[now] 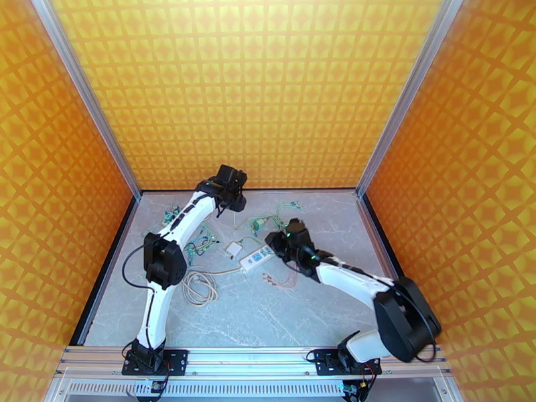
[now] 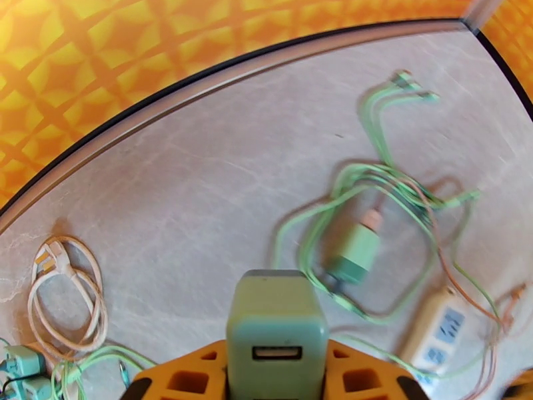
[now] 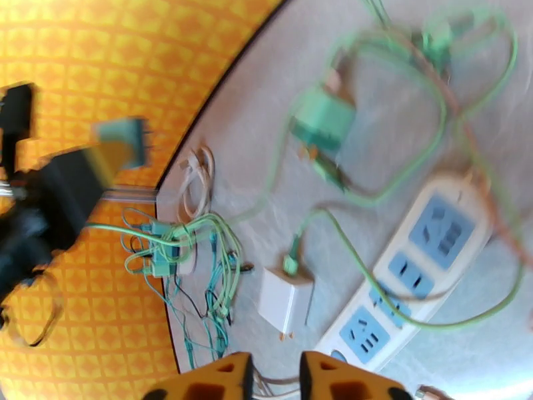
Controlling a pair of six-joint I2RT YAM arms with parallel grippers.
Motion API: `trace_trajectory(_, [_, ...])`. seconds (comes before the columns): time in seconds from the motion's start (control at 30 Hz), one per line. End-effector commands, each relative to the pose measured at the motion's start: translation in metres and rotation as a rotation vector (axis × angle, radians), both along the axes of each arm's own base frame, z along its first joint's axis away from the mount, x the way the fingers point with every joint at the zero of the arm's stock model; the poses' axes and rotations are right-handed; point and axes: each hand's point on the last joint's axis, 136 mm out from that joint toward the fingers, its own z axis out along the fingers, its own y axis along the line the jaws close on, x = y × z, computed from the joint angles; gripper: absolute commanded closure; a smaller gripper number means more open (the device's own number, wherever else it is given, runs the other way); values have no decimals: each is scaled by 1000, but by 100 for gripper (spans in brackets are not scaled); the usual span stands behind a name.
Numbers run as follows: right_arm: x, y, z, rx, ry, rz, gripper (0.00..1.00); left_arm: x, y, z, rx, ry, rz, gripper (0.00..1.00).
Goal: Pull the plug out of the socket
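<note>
The plug (image 2: pixel 276 321) is a pale green USB charger block, held off the table between the orange fingers of my left gripper (image 2: pixel 273 376), which is shut on it. In the right wrist view the same plug (image 3: pixel 121 133) hangs in the air at the left with its two prongs bare. My left gripper (image 1: pixel 231 192) is raised near the table's back edge. The socket, a white power strip (image 1: pixel 258 259) with blue outlets (image 3: pixel 406 268), lies flat mid-table. My right gripper (image 1: pixel 278 241) hovers over its right end, its fingers (image 3: pixel 272 376) slightly apart and holding nothing.
A second green charger (image 2: pixel 353 251) lies in a tangle of green and orange cables behind the strip. A white adapter (image 3: pixel 285 303) sits left of the strip. A coiled white cable (image 1: pixel 199 287) and a bundle of green cables (image 3: pixel 180 251) lie at the left. Orange walls enclose the table.
</note>
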Motion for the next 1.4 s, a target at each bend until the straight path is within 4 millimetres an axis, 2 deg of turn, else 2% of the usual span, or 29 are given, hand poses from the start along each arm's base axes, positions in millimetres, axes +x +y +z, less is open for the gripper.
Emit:
trace_trajectory(0.0, [-9, -31, -2, -167, 25, -13, 67, 25, -8, -10, -47, -49, 12, 70])
trace_trajectory(0.17, [-14, -50, 10, -196, 11, -40, 67, 51, -9, -37, -45, -64, 33, 68])
trace_trajectory(0.3, [-19, -59, 10, -210, 16, -58, 67, 65, -12, -58, -69, -78, 53, 68])
trace_trajectory(0.43, [-24, -64, 7, -213, 25, -72, 67, 72, -17, -71, -81, -84, 46, 62])
trace_trajectory(0.53, [-27, -67, 4, -218, 32, -80, 67, 70, -22, -75, -101, -65, 33, 54])
trace_trajectory(0.6, [-27, -67, 3, -221, 33, -78, 67, 68, -23, -75, -114, -51, 33, 53])
trace_trajectory(0.67, [-26, -67, 5, -224, 26, -74, 66, 65, -23, -68, -128, -40, 38, 48])
trace_trajectory(0.73, [-23, -65, 6, -231, 20, -63, 63, 60, -24, -55, -148, -36, 42, 31])
trace_trajectory(0.77, [-22, -64, 7, -234, 16, -56, 58, 58, -23, -47, -157, -37, 43, 29])
trace_trajectory(0.9, [-13, -53, 9, -250, 0, 4, 47, 44, -19, -7, -195, -54, 58, 9])
trace_trajectory(1.0, [-6, -42, 11, -253, -11, 60, 44, 29, -13, 20, -212, -69, 66, 0])
trace_trajectory(1.17, [3, -21, 9, -257, -10, 140, 39, 2, 12, 51, -221, -89, 104, 1])
trace_trajectory(1.27, [4, -8, 9, -263, -20, 174, 34, -11, 42, 58, -230, -91, 164, 1])
trace_trajectory(1.33, [4, 0, 10, -258, -30, 192, 28, -19, 68, 58, -230, -87, 217, 1])
trace_trajectory(1.37, [4, 4, 10, -257, -33, 199, 21, -22, 81, 56, -229, -85, 245, 1])
